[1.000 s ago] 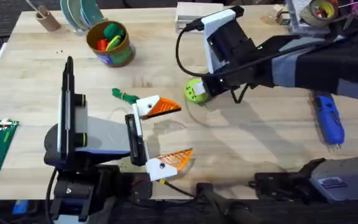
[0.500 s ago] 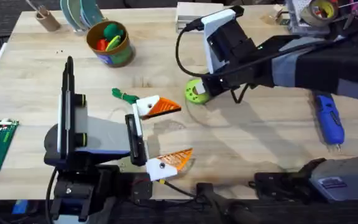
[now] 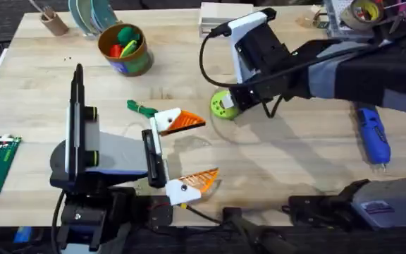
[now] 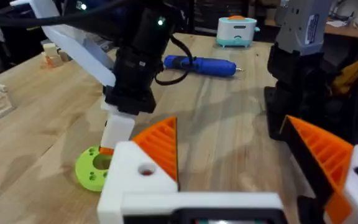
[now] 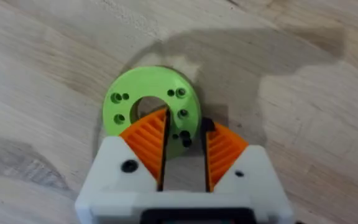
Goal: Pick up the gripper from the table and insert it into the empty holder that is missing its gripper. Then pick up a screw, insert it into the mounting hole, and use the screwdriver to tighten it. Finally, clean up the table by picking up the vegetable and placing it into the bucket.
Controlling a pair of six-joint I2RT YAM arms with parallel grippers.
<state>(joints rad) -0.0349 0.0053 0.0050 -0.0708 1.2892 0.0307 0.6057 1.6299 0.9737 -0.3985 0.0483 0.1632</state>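
The right gripper (image 5: 185,124) is down at the green disc (image 5: 126,99), which lies flat on the desk (image 3: 294,162) a little toward 12 o'clock from the middle. Its fingers stand a narrow gap apart: one orange tip sits over the disc's centre hole, the other just outside the rim, so they straddle the rim. Whether they press on it I cannot tell. A small dark bit (image 5: 207,125) lies by the outer tip; it may be a screw, but it is too small to be sure.

The left gripper (image 3: 206,149) rests low toward 7 o'clock, fingers spread wide and empty, both wearing orange tips.

The vegetable (image 3: 141,108) lies on the desk toward 10 o'clock, just beside the left gripper's farther finger. The bucket (image 3: 124,49), already holding toy food, stands at 11 o'clock. The screwdriver (image 3: 372,134) lies at 3 o'clock, well apart from both grippers and untouched.

The step in hand looks like the screw pickup, with the disc probably serving as the screw's rest or mount. The next move calls for a fine closing on something very small, centred between the tips, without dragging the light disc along. Tightening and the vegetable clean-up are not yet done.
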